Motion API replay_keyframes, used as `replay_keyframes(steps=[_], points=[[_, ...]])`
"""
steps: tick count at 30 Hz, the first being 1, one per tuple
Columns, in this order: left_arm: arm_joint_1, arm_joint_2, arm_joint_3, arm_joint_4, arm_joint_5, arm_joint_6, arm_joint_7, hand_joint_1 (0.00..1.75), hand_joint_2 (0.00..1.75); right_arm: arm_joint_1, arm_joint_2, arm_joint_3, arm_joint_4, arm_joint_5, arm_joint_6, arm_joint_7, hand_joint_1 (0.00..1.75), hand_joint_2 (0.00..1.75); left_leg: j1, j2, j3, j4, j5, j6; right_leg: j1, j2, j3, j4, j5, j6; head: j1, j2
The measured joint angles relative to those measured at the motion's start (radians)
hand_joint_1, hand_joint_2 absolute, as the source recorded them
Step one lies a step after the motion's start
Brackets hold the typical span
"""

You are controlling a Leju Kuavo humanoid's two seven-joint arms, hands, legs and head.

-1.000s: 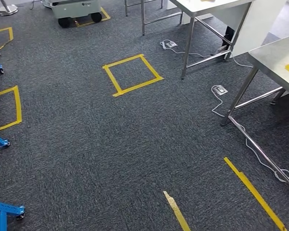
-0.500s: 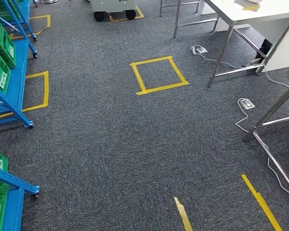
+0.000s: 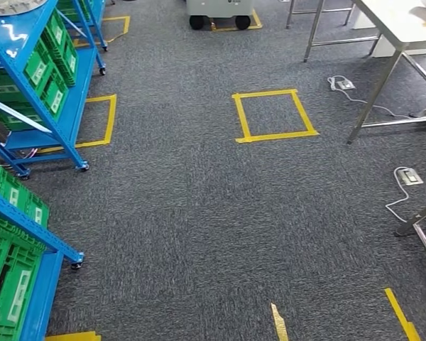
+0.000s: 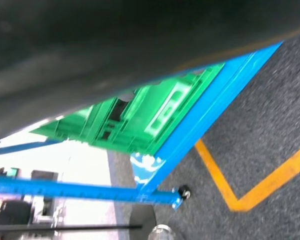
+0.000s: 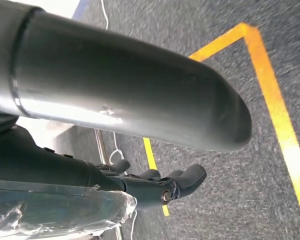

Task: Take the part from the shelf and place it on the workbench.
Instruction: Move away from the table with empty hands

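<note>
Cam panned left: blue shelf (image 3: 50,106) w/ green bins (image 3: 52,67) now in view

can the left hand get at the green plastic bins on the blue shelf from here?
Probably not yet. The green plastic bins on the blue metal shelf sit off to the robot's left, and the arm appears to hang low beside the rack rather than raised toward them.

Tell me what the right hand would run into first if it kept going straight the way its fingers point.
Probably the grey carpet. In the right wrist view the right hand hangs with its dark fingers stretched toward the floor, nothing between. A yellow tape line lies nearby; depth is unclear.
</note>
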Motion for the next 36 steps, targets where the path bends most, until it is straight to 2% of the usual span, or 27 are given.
replay_keyframes(steps=[2, 3, 4, 5, 6, 7, 9, 11, 13, 14, 16, 18, 19, 20, 21, 22, 23, 24, 25, 27, 29, 30, 31, 32, 33, 35, 36], points=[[-0.004, 0.001, 0.002, 0.003, 0.000, 0.000, -0.002, 0.00, 0.00, 0.002, -0.004, 0.009, 0.002, -0.007, -0.002, 0.004, 0.00, 0.00, 0.000, 0.050, -0.049, 0.103, -0.062, -0.007, 0.001, -0.028, 0.000, -0.002, 0.000, -0.008, -0.007, 0.000], [-0.005, 0.001, 0.002, 0.005, 0.000, 0.000, -0.003, 0.00, 0.00, 0.003, -0.007, 0.016, 0.004, -0.016, -0.004, 0.010, 0.00, 0.00, 0.001, 0.062, -0.082, 0.173, -0.095, -0.010, 0.003, -0.043, -0.002, -0.002, -0.002, -0.010, -0.009, 0.000], [-0.005, 0.001, 0.001, 0.006, 0.000, -0.002, -0.005, 0.00, 0.00, 0.003, -0.011, 0.025, 0.006, -0.030, -0.007, 0.019, 0.00, 0.00, 0.001, 0.067, -0.108, 0.227, -0.114, -0.012, 0.005, -0.057, -0.004, -0.002, -0.004, -0.011, -0.009, 0.000], [-0.005, 0.001, 0.001, 0.008, 0.000, -0.004, -0.006, 0.00, 0.00, 0.003, -0.017, 0.037, 0.009, -0.048, -0.011, 0.029, 0.00, 0.00, 0.002, 0.070, -0.120, 0.256, -0.117, -0.013, 0.007, -0.073, -0.005, -0.002, -0.007, -0.012, -0.009, 0.000], [-0.004, 0.001, 0.000, 0.009, 0.000, -0.006, -0.006, 0.00, 0.00, 0.002, -0.023, 0.049, 0.011, -0.066, -0.014, 0.040, 0.00, 0.00, 0.001, 0.072, -0.112, 0.242, -0.100, -0.012, 0.008, -0.086, -0.005, -0.002, -0.010, -0.012, -0.009, 0.000], [-0.003, 0.002, -0.004, 0.010, 0.000, -0.006, -0.004, 0.00, 0.00, 0.000, -0.030, 0.062, 0.013, -0.083, -0.018, 0.050, 0.00, 0.00, 0.001, 0.077, -0.085, 0.193, -0.069, -0.009, 0.009, -0.098, -0.001, -0.002, -0.013, -0.011, -0.009, 0.000], [0.000, 0.013, -0.037, 0.017, 0.000, 0.006, 0.015, 0.00, 0.00, -0.005, -0.044, 0.092, 0.019, -0.123, -0.026, 0.071, 0.00, 0.00, -0.004, 0.115, -0.008, 0.054, -0.011, 0.003, 0.014, -0.121, 0.008, 0.000, -0.019, -0.007, -0.009, 0.000], [0.008, 0.039, -0.114, 0.040, 0.000, 0.035, 0.046, 0.00, 0.00, -0.015, -0.064, 0.133, 0.029, -0.179, -0.039, 0.098, 0.00, 0.00, -0.012, 0.142, 0.031, -0.022, 0.007, 0.017, 0.019, -0.139, 0.015, 0.000, -0.025, 0.003, -0.006, 0.000], [0.016, 0.079, -0.219, 0.086, 0.000, 0.071, 0.072, 0.00, 0.00, -0.031, -0.092, 0.184, 0.041, -0.250, -0.052, 0.130, 0.00, 0.00, -0.015, 0.129, 0.029, -0.031, 0.010, 0.027, 0.019, -0.155, 0.026, -0.004, -0.025, 0.013, -0.005, 0.000], [0.017, 0.098, -0.267, 0.110, 0.000, 0.086, 0.081, 0.00, 0.00, -0.040, -0.106, 0.210, 0.045, -0.283, -0.058, 0.144, 0.00, 0.00, -0.013, 0.121, 0.030, -0.036, 0.014, 0.032, 0.017, -0.153, 0.030, -0.004, -0.027, 0.019, -0.006, 0.000], [0.013, 0.139, -0.363, 0.162, 0.000, 0.112, 0.096, 0.00, 0.00, -0.054, -0.141, 0.279, 0.051, -0.364, -0.077, 0.178, 0.00, 0.00, -0.007, 0.104, 0.031, -0.046, 0.024, 0.043, 0.014, -0.111, 0.014, 0.037, -0.059, 0.028, -0.003, 0.000], [0.003, 0.181, -0.457, 0.217, 0.000, 0.135, 0.109, 0.00, 0.00, -0.065, -0.185, 0.366, 0.059, -0.466, -0.102, 0.224, 0.00, 0.00, -0.004, 0.084, 0.029, -0.048, 0.028, 0.049, 0.010, -0.061, -0.049, 0.163, -0.122, 0.034, 0.001, 0.000], [-0.001, 0.200, -0.496, 0.245, 0.000, 0.142, 0.114, 0.00, 0.00, -0.069, -0.206, 0.410, 0.063, -0.511, -0.113, 0.246, 0.00, 0.00, -0.004, 0.073, 0.028, -0.048, 0.028, 0.049, 0.008, -0.052, -0.085, 0.232, -0.146, 0.037, 0.002, 0.000], [-0.004, 0.218, -0.539, 0.271, 0.000, 0.146, 0.119, 0.00, 0.00, -0.074, -0.228, 0.453, 0.066, -0.549, -0.121, 0.264, 0.00, 0.00, -0.004, 0.062, 0.028, -0.048, 0.028, 0.049, 0.008, -0.048, -0.112, 0.278, -0.153, 0.039, 0.002, 0.000], [-0.006, 0.236, -0.582, 0.296, 0.000, 0.148, 0.121, 0.00, 0.00, -0.078, -0.248, 0.493, 0.068, -0.579, -0.129, 0.278, 0.00, 0.00, -0.004, 0.050, 0.029, -0.047, 0.027, 0.048, 0.007, -0.046, -0.123, 0.286, -0.139, 0.040, 0.002, 0.000], [-0.008, 0.251, -0.622, 0.319, 0.000, 0.149, 0.123, 0.00, 0.00, -0.083, -0.265, 0.528, 0.069, -0.604, -0.137, 0.290, 0.00, 0.00, -0.003, 0.038, 0.031, -0.046, 0.026, 0.046, 0.005, -0.043, -0.114, 0.252, -0.105, 0.042, 0.002, 0.000], [-0.011, 0.263, -0.660, 0.340, 0.000, 0.151, 0.123, 0.00, 0.00, -0.088, -0.281, 0.561, 0.069, -0.627, -0.146, 0.300, 0.00, 0.00, -0.002, 0.026, 0.033, -0.045, 0.024, 0.043, 0.002, -0.035, -0.091, 0.189, -0.061, 0.043, 0.002, 0.000], [-0.015, 0.274, -0.692, 0.359, 0.000, 0.154, 0.123, 0.00, 0.00, -0.094, -0.295, 0.593, 0.070, -0.652, -0.154, 0.310, 0.00, 0.00, -0.002, 0.014, 0.034, -0.042, 0.021, 0.039, -0.001, -0.013, -0.063, 0.122, -0.028, 0.044, 0.002, 0.000], [-0.020, 0.284, -0.719, 0.376, 0.000, 0.159, 0.123, 0.00, 0.00, -0.100, -0.307, 0.623, 0.071, -0.676, -0.164, 0.321, 0.00, 0.00, -0.003, 0.003, 0.032, -0.037, 0.019, 0.033, -0.005, 0.009, -0.039, 0.064, -0.009, 0.042, 0.002, 0.000], [-0.029, 0.299, -0.764, 0.405, 0.001, 0.169, 0.122, 0.00, 0.00, -0.115, -0.330, 0.682, 0.072, -0.721, -0.182, 0.339, 0.00, 0.00, -0.002, -0.016, 0.022, -0.031, 0.017, 0.019, -0.007, 0.036, -0.016, 0.019, -0.009, 0.035, 0.003, 0.000], [-0.034, 0.310, -0.801, 0.432, 0.003, 0.176, 0.121, 0.00, 0.00, -0.129, -0.349, 0.732, 0.072, -0.753, -0.197, 0.352, 0.00, 0.00, 0.001, -0.034, 0.014, -0.030, 0.021, 0.007, -0.006, 0.019, -0.011, 0.016, -0.008, 0.021, 0.003, 0.000], [-0.034, 0.314, -0.815, 0.443, 0.004, 0.179, 0.121, 0.00, 0.00, -0.135, -0.357, 0.753, 0.072, -0.764, -0.203, 0.356, 0.00, 0.00, 0.001, -0.026, 0.010, -0.022, 0.015, 0.002, -0.006, 0.009, -0.011, 0.015, -0.007, 0.013, 0.001, 0.000], [-0.036, 0.317, -0.828, 0.453, 0.005, 0.181, 0.120, 0.00, 0.00, -0.139, -0.364, 0.773, 0.072, -0.776, -0.210, 0.359, 0.00, 0.00, 0.000, -0.007, -0.002, 0.002, -0.001, -0.002, -0.007, -0.004, -0.010, 0.013, -0.006, 0.006, -0.002, 0.000], [-0.039, 0.320, -0.839, 0.461, 0.006, 0.182, 0.120, 0.00, 0.00, -0.143, -0.369, 0.790, 0.072, -0.787, -0.216, 0.363, 0.00, 0.00, -0.001, 0.019, -0.022, 0.044, -0.027, -0.006, -0.006, -0.017, -0.009, 0.012, -0.006, 0.001, -0.005, 0.000], [-0.042, 0.321, -0.849, 0.468, 0.007, 0.184, 0.119, 0.00, 0.00, -0.146, -0.374, 0.808, 0.072, -0.797, -0.222, 0.366, 0.00, 0.00, -0.002, 0.047, -0.055, 0.112, -0.063, -0.009, -0.004, -0.031, -0.009, 0.011, -0.007, -0.004, -0.008, 0.000], [-0.048, 0.324, -0.865, 0.479, 0.010, 0.186, 0.119, 0.00, 0.00, -0.151, -0.381, 0.837, 0.073, -0.813, -0.230, 0.371, 0.00, 0.00, -0.002, 0.067, -0.120, 0.244, -0.116, -0.011, 0.001, -0.061, -0.012, 0.012, -0.010, -0.008, -0.009, 0.000], [-0.049, 0.325, -0.872, 0.484, 0.011, 0.187, 0.119, 0.00, 0.00, -0.155, -0.385, 0.850, 0.073, -0.818, -0.232, 0.372, 0.00, 0.00, -0.002, 0.069, -0.136, 0.278, -0.120, -0.010, 0.004, -0.074, -0.013, 0.012, -0.012, -0.009, -0.010, 0.000]])
